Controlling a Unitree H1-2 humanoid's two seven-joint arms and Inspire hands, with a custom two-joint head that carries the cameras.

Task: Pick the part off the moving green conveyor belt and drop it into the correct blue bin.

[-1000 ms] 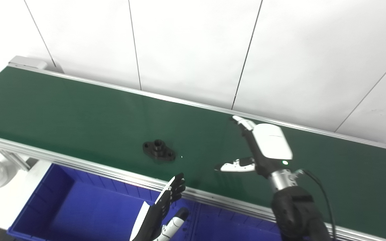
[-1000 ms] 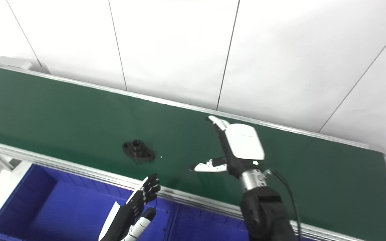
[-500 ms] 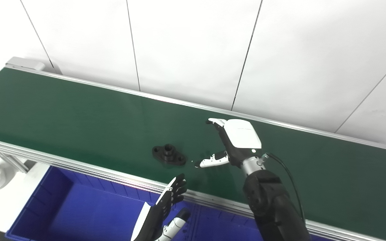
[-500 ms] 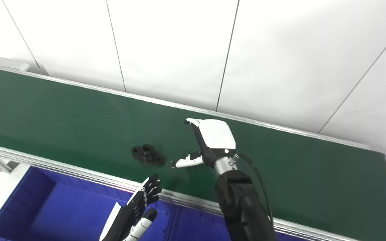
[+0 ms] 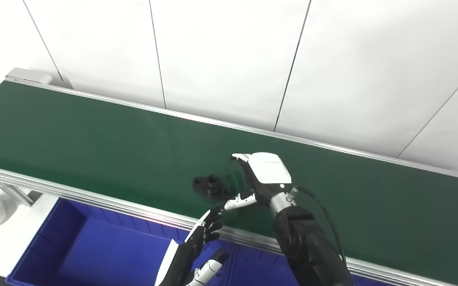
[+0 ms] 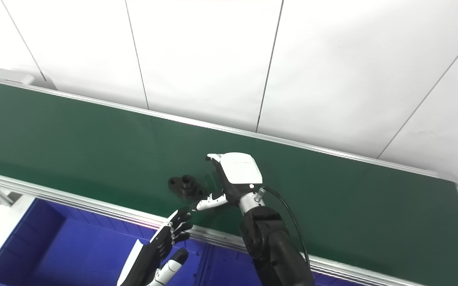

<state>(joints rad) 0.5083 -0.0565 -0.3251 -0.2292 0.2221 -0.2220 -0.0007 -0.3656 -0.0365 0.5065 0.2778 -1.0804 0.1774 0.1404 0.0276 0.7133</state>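
Belt: part just left of open right-hand fingers.

Bright, even overhead light; white wall panels nearly overexposed, soft sheen on green conveyor belt, sharp focus, faint shadows.

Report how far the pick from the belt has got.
Done: the right hand is down at the belt, open beside the black part. In hand: nothing yet; the part lies on the green conveyor belt, fingers not closed on it. The left hand waits open above the blue bin. Left: grasp, lift, and drop the part into the correct bin.
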